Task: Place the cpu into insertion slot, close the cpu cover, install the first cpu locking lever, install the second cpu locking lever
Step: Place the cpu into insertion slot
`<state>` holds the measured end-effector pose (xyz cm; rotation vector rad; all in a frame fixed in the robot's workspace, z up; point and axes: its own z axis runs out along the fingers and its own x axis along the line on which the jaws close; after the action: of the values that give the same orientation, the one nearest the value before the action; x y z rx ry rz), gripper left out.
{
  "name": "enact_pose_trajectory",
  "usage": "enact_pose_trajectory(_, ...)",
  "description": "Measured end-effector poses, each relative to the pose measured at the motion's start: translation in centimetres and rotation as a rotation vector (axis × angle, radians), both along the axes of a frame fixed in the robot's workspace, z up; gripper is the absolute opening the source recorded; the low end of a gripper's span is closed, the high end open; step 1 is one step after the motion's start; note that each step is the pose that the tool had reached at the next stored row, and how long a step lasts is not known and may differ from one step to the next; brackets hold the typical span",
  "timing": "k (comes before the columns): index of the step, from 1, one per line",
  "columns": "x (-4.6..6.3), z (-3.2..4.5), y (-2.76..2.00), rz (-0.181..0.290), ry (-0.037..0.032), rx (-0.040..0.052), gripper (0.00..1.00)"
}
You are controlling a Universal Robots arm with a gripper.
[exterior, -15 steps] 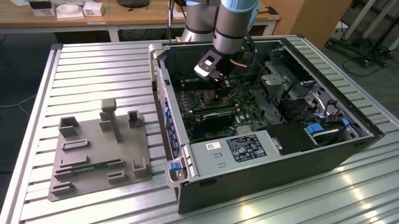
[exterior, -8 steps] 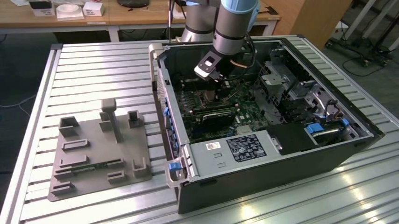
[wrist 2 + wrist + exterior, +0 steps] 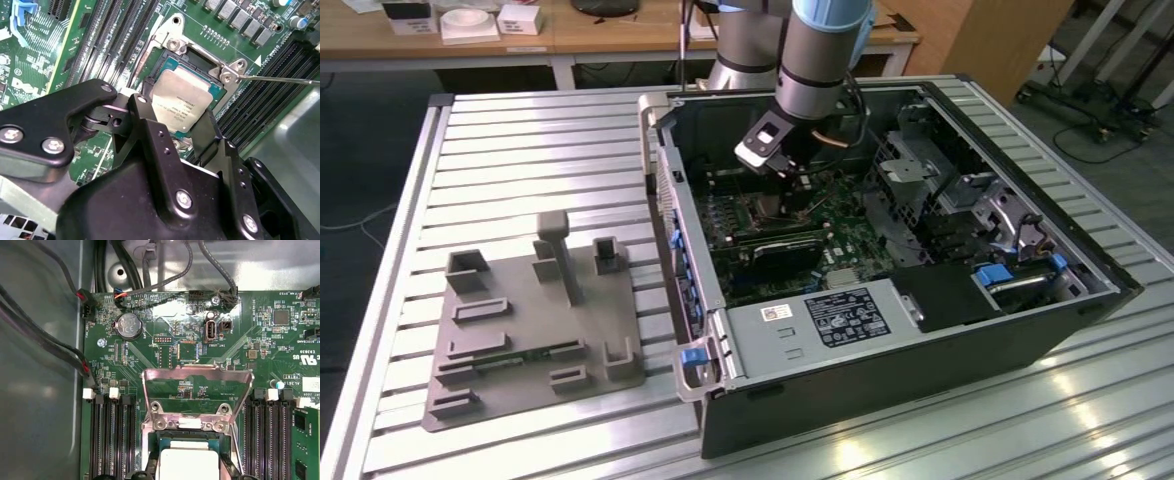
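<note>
Pose: your arm (image 3: 821,60) reaches steeply down into the open case (image 3: 921,385) | gripper (image 3: 175,114): clamped on the cpu (image 3: 187,97) | cpu: in the insertion slot (image 3: 197,61) | cpu cover (image 3: 197,371): raised.

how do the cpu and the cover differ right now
The cpu is a solid plate with a matte grey top; the cover is a shiny frame with green board showing through its cut-out. The cpu lies at the slot; the cover is hinged back, off it. The cover is wider than the cpu. Both are squarish metal.
</note>
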<state>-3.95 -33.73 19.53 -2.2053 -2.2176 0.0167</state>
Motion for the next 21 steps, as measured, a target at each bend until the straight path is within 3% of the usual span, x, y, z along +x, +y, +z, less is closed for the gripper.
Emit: enact_pose_trajectory(21,0.0,-0.37,0.0,-0.007,0.0,0.0,0.54)
